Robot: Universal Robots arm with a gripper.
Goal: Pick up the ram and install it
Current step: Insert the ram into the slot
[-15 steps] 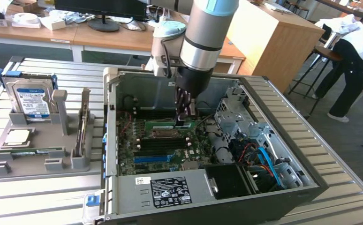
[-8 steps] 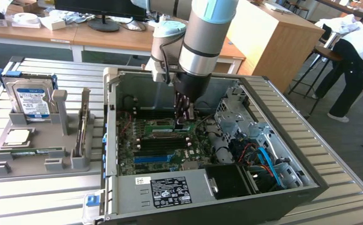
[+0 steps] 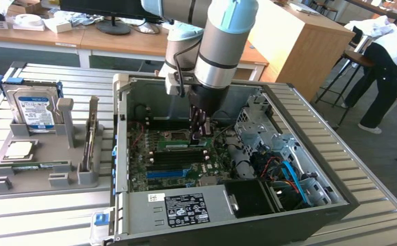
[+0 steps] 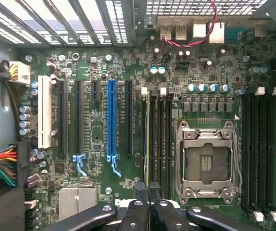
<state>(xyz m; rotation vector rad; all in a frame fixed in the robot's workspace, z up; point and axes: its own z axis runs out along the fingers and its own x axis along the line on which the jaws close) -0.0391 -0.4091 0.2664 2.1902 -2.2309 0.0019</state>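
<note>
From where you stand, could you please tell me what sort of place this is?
Probably a robotics lab set up for computer assembly: an open desktop computer case sits on a slatted metal table, a robot arm reaches into it, and wooden office desks stand behind.

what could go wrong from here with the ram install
1. The gripper grips only one end of the ram, so the stick may go in tilted.
2. The open CPU socket sits close to the ram; a sideways slip could damage it.
</note>
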